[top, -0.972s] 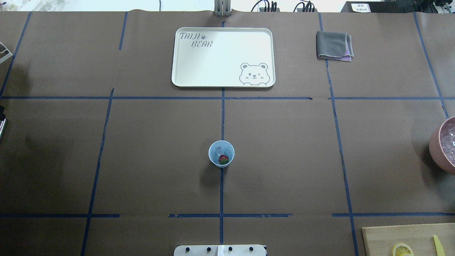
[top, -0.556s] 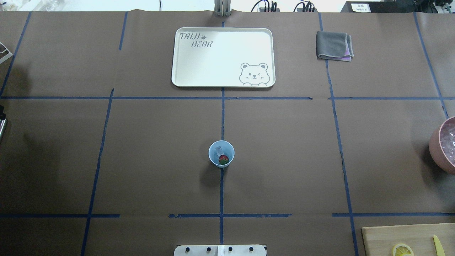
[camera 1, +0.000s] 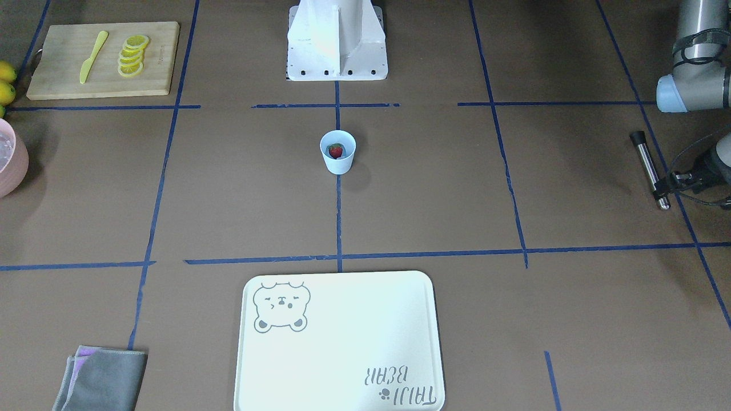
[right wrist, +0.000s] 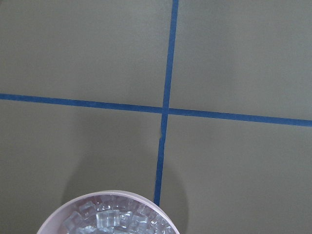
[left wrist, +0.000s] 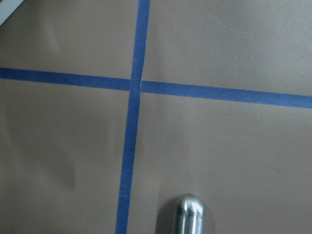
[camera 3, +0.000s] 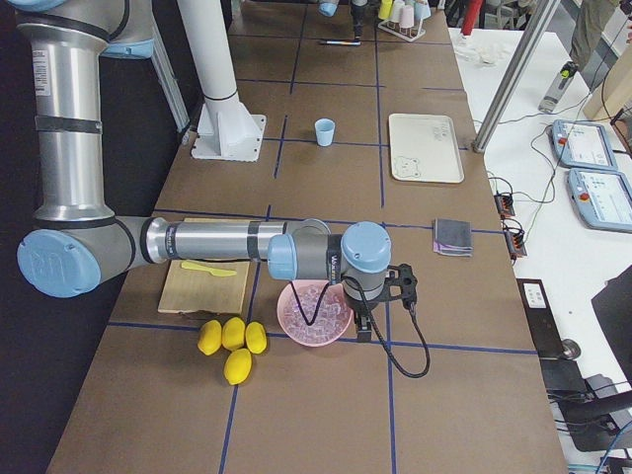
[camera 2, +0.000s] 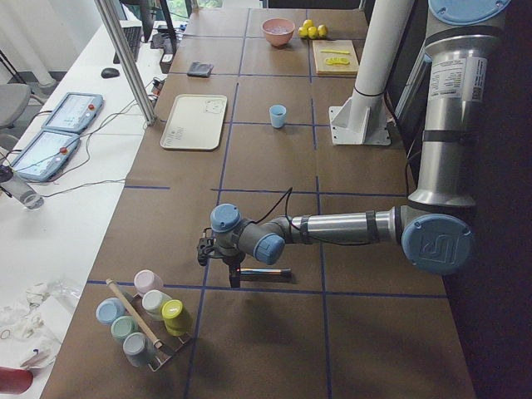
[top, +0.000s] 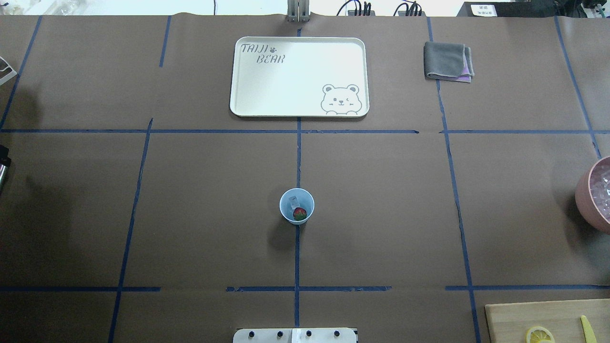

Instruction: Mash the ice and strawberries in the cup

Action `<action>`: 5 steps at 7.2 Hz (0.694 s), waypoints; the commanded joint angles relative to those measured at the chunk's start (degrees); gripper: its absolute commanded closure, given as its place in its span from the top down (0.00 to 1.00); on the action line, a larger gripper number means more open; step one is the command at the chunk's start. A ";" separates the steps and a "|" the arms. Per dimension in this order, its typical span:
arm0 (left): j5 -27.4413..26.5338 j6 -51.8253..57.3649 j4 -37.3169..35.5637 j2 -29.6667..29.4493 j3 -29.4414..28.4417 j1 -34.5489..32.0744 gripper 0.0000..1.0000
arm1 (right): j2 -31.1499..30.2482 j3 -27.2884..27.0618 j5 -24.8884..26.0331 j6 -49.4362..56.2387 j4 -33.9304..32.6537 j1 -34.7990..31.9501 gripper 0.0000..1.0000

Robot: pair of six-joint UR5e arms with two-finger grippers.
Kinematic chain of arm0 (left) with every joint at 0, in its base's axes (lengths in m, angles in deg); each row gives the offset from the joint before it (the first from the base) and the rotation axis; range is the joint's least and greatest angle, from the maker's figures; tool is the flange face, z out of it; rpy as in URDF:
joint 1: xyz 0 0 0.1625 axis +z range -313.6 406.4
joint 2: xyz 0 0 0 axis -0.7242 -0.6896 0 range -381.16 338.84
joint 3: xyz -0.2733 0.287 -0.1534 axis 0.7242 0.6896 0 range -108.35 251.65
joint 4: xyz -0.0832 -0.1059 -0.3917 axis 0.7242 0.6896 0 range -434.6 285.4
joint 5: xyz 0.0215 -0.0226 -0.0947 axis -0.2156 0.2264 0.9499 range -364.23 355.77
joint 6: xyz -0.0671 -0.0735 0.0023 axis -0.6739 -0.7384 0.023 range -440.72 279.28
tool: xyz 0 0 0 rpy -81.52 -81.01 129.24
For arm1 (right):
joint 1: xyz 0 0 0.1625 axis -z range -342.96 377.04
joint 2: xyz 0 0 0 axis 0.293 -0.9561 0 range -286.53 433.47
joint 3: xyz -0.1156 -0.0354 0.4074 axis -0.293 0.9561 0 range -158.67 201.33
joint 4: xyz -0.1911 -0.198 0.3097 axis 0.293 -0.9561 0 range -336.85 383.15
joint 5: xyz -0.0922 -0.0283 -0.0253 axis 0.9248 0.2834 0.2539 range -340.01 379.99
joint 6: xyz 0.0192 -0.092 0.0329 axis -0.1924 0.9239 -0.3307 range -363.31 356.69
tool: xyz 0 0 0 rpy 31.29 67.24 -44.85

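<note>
1. Standing upright on the blue tape line at the table's centre, the light-blue plastic cup (camera 1: 338,164) looks light, thin-walled and easy to tip or push along. It probably wants steadying low on its outer wall, and gently, since a hard squeeze would likely buckle it.
2. Inside the cup, the strawberry (top: 299,213) lies against the wall nearer the robot, with one ice chunk (top: 293,200) just beside it on the far side. The berry should be soft and crush readily. The ice is judged hard and slippery, apt to skid from under a tool or jump over the rim.
3. A steel muddler (camera 1: 648,171) with a black end lies flat near the table's left end, well apart from the cup. It looks stiff and smooth, likely to roll or slip, so it calls for a firm hold on the shaft.
4. The left gripper (camera 1: 669,182) sits at the muddler's rounded steel end. Whether its fingers have closed on the muddler cannot be told.
5. The right gripper (camera 3: 367,318) hangs beside the pink bowl (top: 582,193) of ice at the table's right end. Its opening cannot be told either.
</note>
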 commanded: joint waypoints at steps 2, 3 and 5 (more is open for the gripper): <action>1.84 0.02 1.23 0.08 -0.12 1.23 1.00 | -0.08 0.05 0.00 0.17 0.00 0.00 0.99; 1.75 0.02 1.23 0.08 -0.12 1.23 1.00 | -0.17 -0.04 0.00 0.08 0.00 0.00 0.99; 1.75 0.10 1.23 0.16 -0.30 1.32 0.95 | 0.00 0.05 0.09 0.08 0.00 0.00 0.99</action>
